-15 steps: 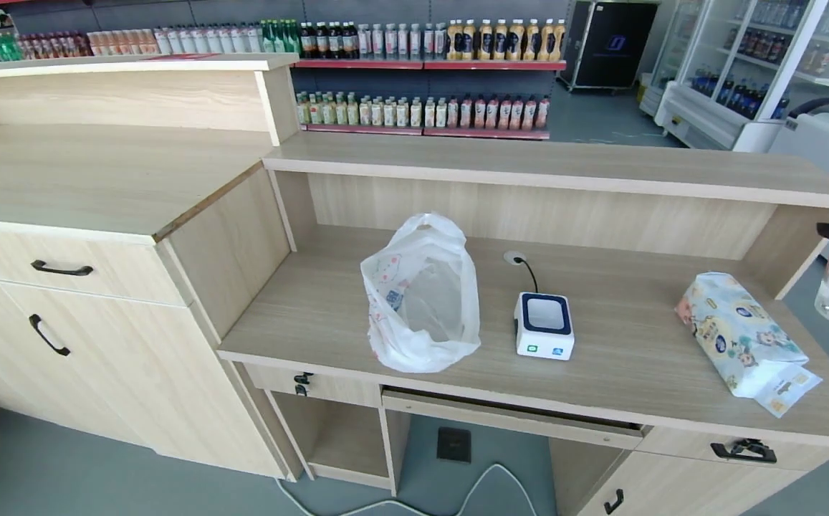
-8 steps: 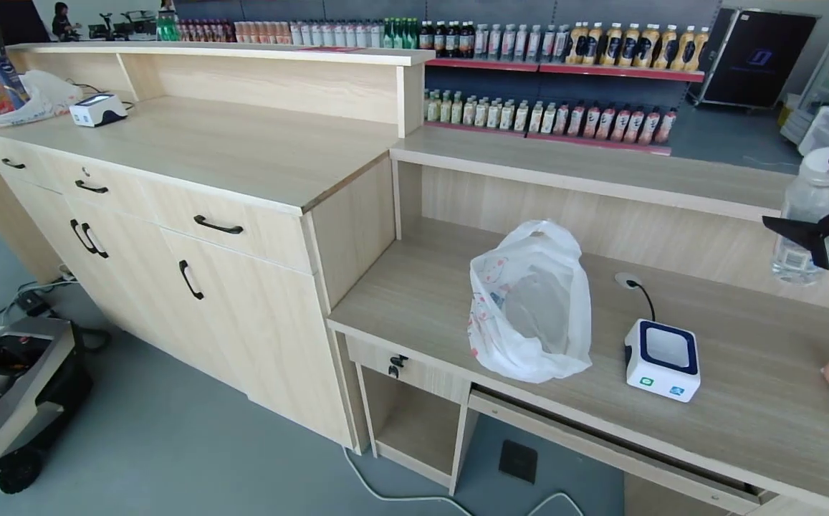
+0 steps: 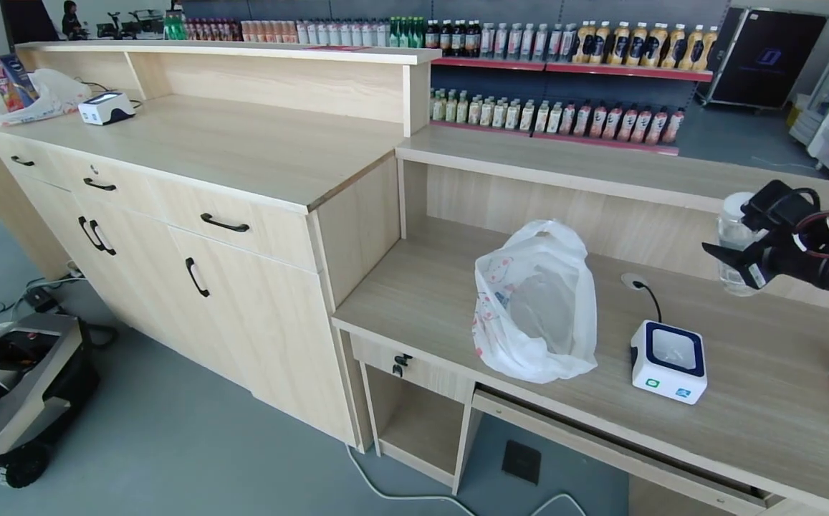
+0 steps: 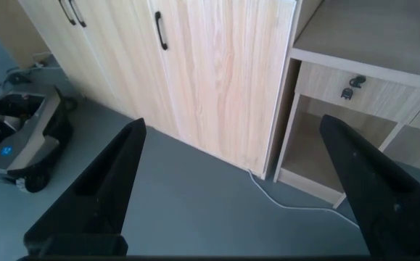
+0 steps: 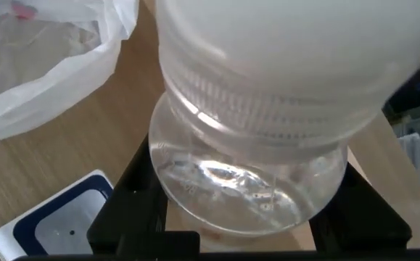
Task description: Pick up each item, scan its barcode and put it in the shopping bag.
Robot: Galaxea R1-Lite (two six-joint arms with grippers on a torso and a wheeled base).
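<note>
Clear bottle (image 3: pixel 731 231) in right gripper (image 3: pixel 739 268)

Shopping bag (image 3: pixel 534 301): sat on desk (image 3: pixel 421 301), left of barcode scanner (image 3: pixel 668 362).
Bottle (image 3: pixel 728 229): hung in right gripper (image 3: pixel 744 240), above desk, right of both.

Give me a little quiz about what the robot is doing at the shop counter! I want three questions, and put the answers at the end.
1. True or false: the right gripper is holding a clear bottle with a white cap.
2. Pick one: what sits on the desk right beside the shopping bag? A) a scanner B) a banana C) a book
3. Fill in the word: on the left gripper, the fingers are ____ (open or shut).

Key: 1 true; 2 A; 3 open.
</note>
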